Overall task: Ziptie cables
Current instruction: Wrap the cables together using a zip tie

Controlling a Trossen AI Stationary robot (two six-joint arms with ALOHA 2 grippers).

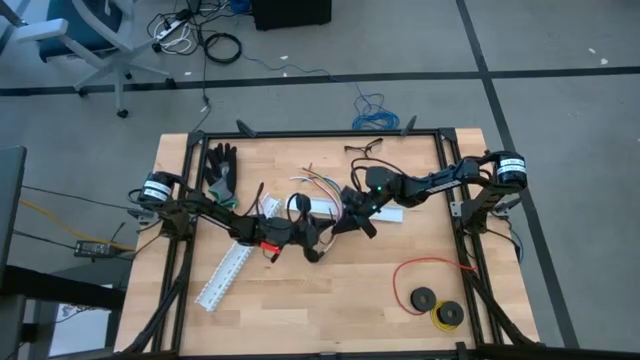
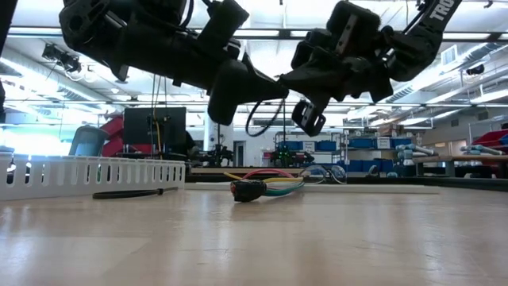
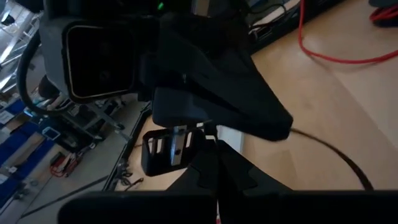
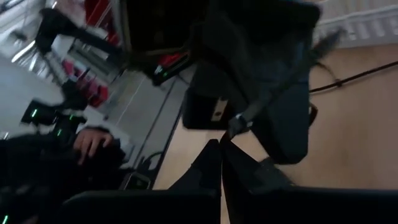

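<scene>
The cables [image 1: 322, 184], thin coloured wires ending in a small dark plug [image 2: 248, 191], lie on the table at mid-far, touched by neither gripper. My left gripper [image 1: 320, 232] and right gripper [image 1: 346, 218] meet tip to tip in the air near the table's middle, nearer than the cables. Both are shut on a thin black zip tie [image 4: 283, 78]. In the low view its slack curve [image 2: 255, 119] hangs below the two grippers, clear of the table. My left gripper is shut on the black zip tie at its fingertips [image 3: 211, 149], coming level from the table's left. The right gripper's body hides the exact spot. A thin stretch of the tie [image 3: 336, 158] trails away in a curve, off the table. My right gripper pinches the zip tie near one end [image 4: 238, 123] between its fingertips [image 4: 214, 155], coming from the table's right and slanting down. The strip runs straight away from the fingers, across the left gripper's body. It is lifted clear of the table.
One white slotted channel [image 1: 226, 272] lies at near-left and another [image 1: 385, 212] under the right arm. A red wire loop [image 1: 432, 268] with black spools [image 1: 425, 298] sits near-right. Black gloves [image 1: 222, 165] lie far-left. A spare black zip tie [image 2: 131, 193] rests on the table.
</scene>
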